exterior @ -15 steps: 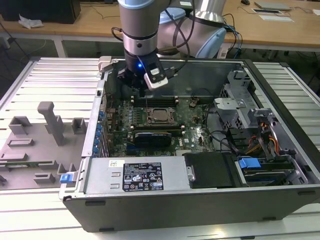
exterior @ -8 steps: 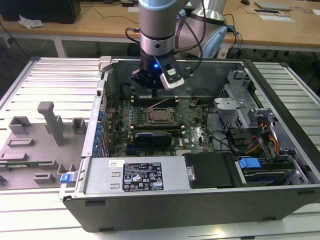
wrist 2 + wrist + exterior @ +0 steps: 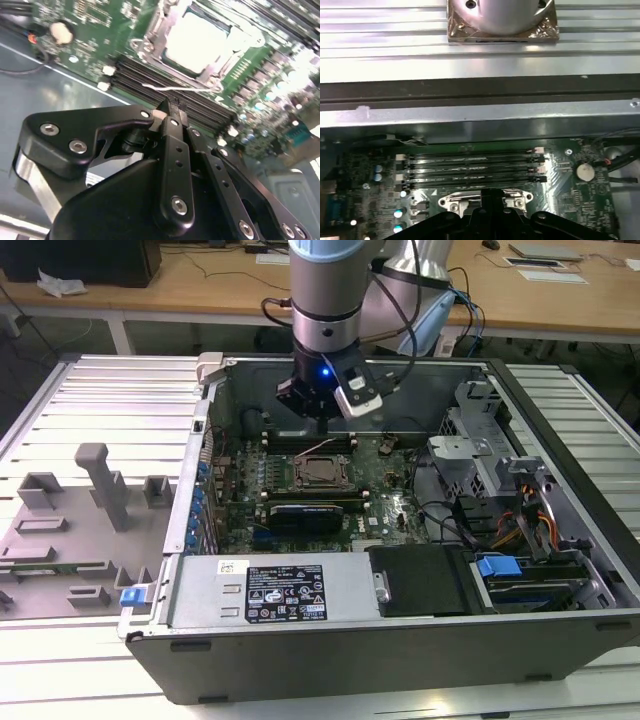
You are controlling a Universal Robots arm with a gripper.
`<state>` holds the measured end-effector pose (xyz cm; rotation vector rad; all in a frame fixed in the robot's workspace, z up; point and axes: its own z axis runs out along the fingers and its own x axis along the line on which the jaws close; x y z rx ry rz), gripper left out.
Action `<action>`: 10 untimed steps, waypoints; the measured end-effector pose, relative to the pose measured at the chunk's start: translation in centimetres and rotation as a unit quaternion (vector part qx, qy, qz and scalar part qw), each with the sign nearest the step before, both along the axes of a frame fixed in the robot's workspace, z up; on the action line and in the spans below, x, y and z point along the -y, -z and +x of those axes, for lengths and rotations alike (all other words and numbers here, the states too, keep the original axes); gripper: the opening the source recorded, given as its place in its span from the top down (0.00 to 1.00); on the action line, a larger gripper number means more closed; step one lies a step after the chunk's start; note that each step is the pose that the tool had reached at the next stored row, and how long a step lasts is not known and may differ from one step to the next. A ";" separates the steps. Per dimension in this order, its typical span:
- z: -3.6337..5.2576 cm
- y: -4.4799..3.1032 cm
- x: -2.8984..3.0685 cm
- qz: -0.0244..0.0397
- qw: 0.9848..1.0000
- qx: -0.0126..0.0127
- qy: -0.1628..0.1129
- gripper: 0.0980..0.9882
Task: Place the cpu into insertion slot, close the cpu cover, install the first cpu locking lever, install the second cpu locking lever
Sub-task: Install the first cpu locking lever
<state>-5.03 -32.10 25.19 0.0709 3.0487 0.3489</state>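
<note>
the chip [image 3: 197, 40] sits in its socket with the cover [image 3: 156, 25] seemingly down around it. the gripper [image 3: 167, 107], fingers clenched on nothing, hovers just far of the socket, over a loose wire lever [image 3: 175, 89]. the first lever step looks in hand, and it calls for a steady downward push.

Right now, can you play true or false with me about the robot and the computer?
1. The cpu sits in place on the green board. True.
2. The gripper is holding the cpu. False: the cpu sits on the board, apart from the gripper, which hangs near the memory slots.
3. The computer case is closed up. False: it lies open, showing its inside.
4. The grey rack stands at the exterior view's left of the case. True.
</note>
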 end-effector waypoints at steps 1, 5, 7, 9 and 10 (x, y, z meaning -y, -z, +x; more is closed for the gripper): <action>-0.07 0.03 0.00 0.000 1.000 0.007 -0.001 0.99; -0.66 0.31 0.00 0.000 1.000 0.024 -0.005 0.99; -0.96 0.56 0.00 0.000 1.000 0.028 -0.008 0.99; -0.97 0.57 0.00 0.000 1.000 0.028 -0.008 0.99; -0.97 0.57 0.00 0.000 1.000 0.028 -0.008 0.99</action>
